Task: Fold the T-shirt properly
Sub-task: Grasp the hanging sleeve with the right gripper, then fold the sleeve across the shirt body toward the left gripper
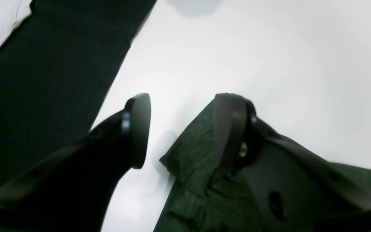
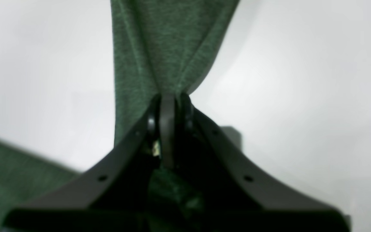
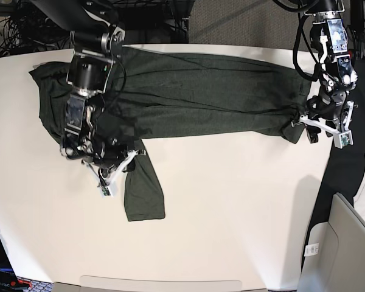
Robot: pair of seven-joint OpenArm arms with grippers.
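T-shirt (image 3: 194,97) dark olive green, heathered, plain, no print; table (image 3: 231,207) white; both grippers black, right gripper (image 2: 167,100), left gripper (image 1: 180,129); floor at top dark grey

Left gripper (image 1: 180,129) jaws apart, T-shirt (image 1: 198,180) beneath, white table (image 1: 269,64)

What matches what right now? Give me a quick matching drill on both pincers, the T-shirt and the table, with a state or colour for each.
Column one:
1. right pincer
2. left pincer
3. T-shirt
4. table

Column two:
A. white
B. open over a fabric edge
C. dark green, spread out
D. shut on fabric

Pairs: 1-D, 2-B, 3-C, 4-A
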